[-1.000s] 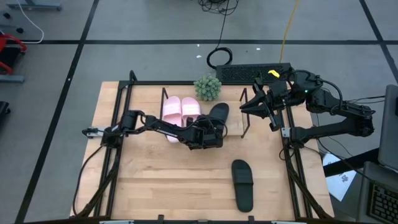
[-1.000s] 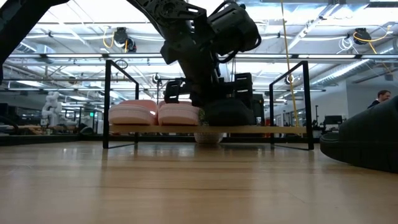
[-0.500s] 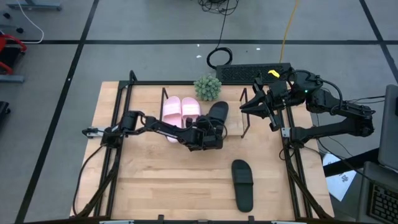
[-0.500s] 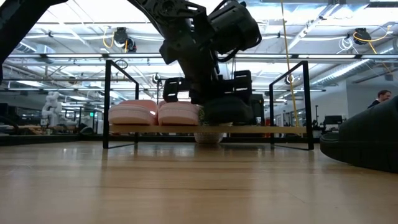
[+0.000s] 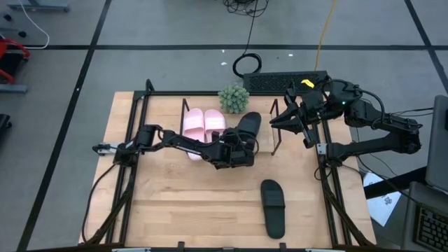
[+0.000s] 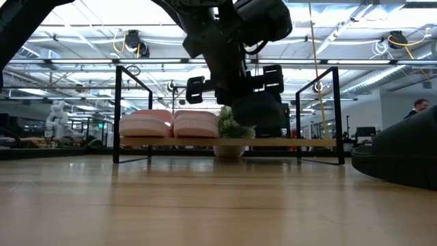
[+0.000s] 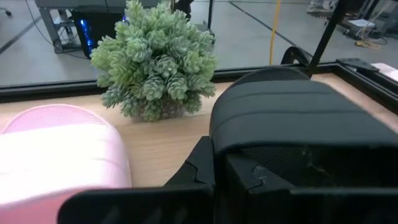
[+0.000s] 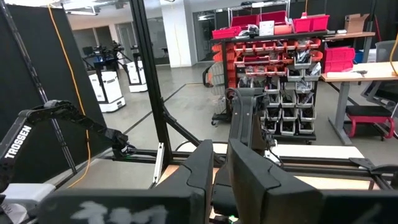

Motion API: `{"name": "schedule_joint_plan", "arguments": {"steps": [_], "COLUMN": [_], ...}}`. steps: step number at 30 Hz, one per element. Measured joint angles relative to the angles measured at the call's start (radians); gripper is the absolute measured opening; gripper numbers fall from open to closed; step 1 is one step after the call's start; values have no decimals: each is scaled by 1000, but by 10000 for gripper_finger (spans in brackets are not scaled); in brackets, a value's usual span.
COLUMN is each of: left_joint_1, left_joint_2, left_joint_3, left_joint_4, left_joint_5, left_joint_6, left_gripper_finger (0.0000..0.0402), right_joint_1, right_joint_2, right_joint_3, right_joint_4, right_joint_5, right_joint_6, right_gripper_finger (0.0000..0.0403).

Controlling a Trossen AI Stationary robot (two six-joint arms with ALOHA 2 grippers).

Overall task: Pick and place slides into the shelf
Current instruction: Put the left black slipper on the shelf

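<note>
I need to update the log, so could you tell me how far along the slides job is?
Done: the pink pair sits on the shelf. In hand: the left gripper, jaws shut, holds one black slide at the shelf. Left: the other black slide lies on the table. The right gripper waits beside the shelf.

Two slides [image 5: 204, 123] sit on the shelf [image 5: 274, 133], plant [image 5: 234, 98] behind, another slide [image 5: 274, 207] on the table [image 5: 168, 203].

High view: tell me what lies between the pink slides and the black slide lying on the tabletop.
In the high view, the left gripper, shut on the other black slide, sits between the pink slides and the lone black slide.
</note>
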Motion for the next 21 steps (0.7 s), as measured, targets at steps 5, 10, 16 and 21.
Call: {"name": "schedule_joint_plan", "arguments": {"steps": [5, 10, 16, 21], "left_joint_1": [4, 3, 6, 9], "left_joint_2": [0, 0, 0, 4], "left_joint_3": [1, 1, 1, 1], "left_joint_4": [-151, -244, -242, -251], "left_joint_5": [20, 34, 69, 73], "left_joint_6": [-131, -258, -283, -297], "left_gripper_finger": [0, 0, 0, 0], "right_joint_1": [0, 0, 0, 0], "right_joint_2": [0, 0, 0, 0], "right_joint_3": [0, 0, 0, 0], "right_joint_4": [0, 16, 23, 23], "right_joint_5": [-27, -26, -26, -26], "right_joint_6": [18, 18, 19, 23], "right_gripper_finger": [43, 43, 43, 43]}}
